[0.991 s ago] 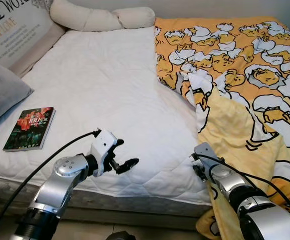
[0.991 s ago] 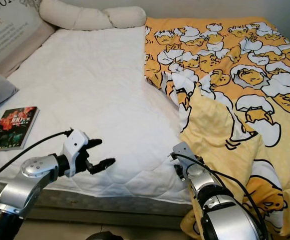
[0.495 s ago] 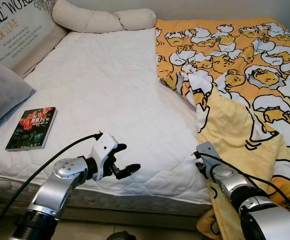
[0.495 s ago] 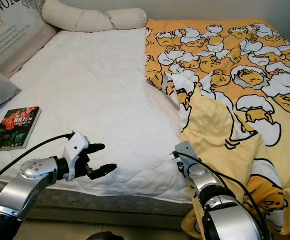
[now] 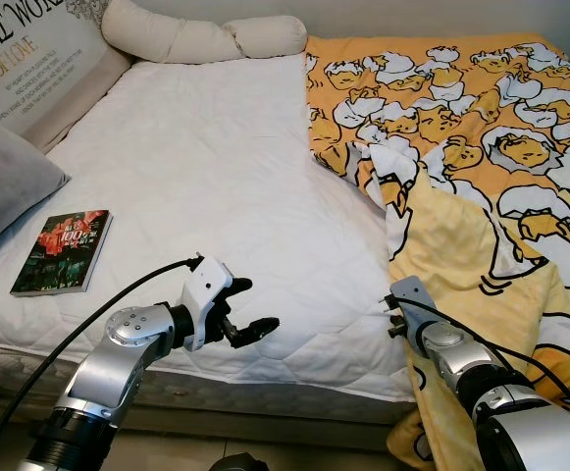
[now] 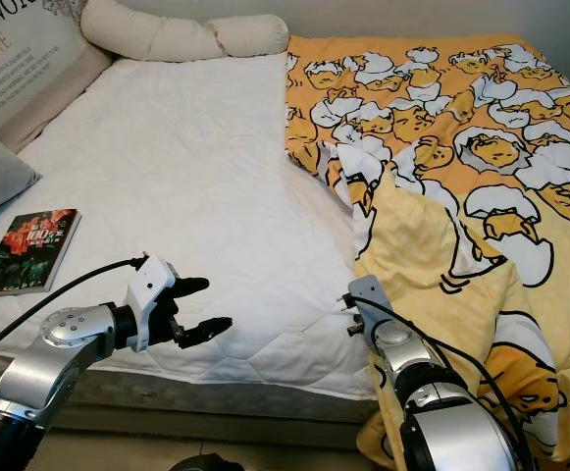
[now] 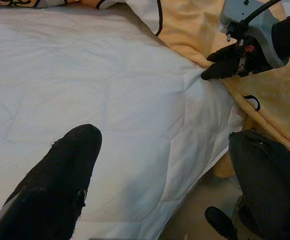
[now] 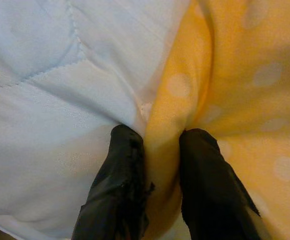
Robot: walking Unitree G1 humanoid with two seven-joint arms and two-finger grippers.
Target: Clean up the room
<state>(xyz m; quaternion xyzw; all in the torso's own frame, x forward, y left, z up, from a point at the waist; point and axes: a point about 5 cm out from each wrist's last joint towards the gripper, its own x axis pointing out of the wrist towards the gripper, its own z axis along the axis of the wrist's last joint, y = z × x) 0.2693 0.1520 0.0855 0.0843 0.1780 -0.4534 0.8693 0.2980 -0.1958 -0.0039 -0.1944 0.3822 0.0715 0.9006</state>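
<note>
Right gripper [image 8: 157,165] sits at the near edge of the bed, its two black fingers [image 8: 117,185] pinched on a fold of the yellow blanket [image 5: 481,245], right where the dotted underside meets the white mattress pad [image 5: 216,167]. The grip is low on the hem, probably because that edge gives the most cloth to drag across. From the left wrist camera the same fingers look pressed to the seam, though how much cloth lies between them is hard to judge.

Left gripper [image 5: 245,312] hovers well above the pad near the front edge, fingers spread with nothing between them. It is well apart from the blanket; judged as waiting for a second hold on the hem, or simply kept clear.

Blanket covers only the right half of the bed, with one corner flipped back to show the plain yellow side and the lower part spilling over the near edge. The pad's left half is bare.

Further left, a book [image 5: 61,251] lies flat on the pad near a grey pillow [image 5: 5,186]. At the far end, a cream bolster [image 5: 201,37] rests along the head of the bed.
</note>
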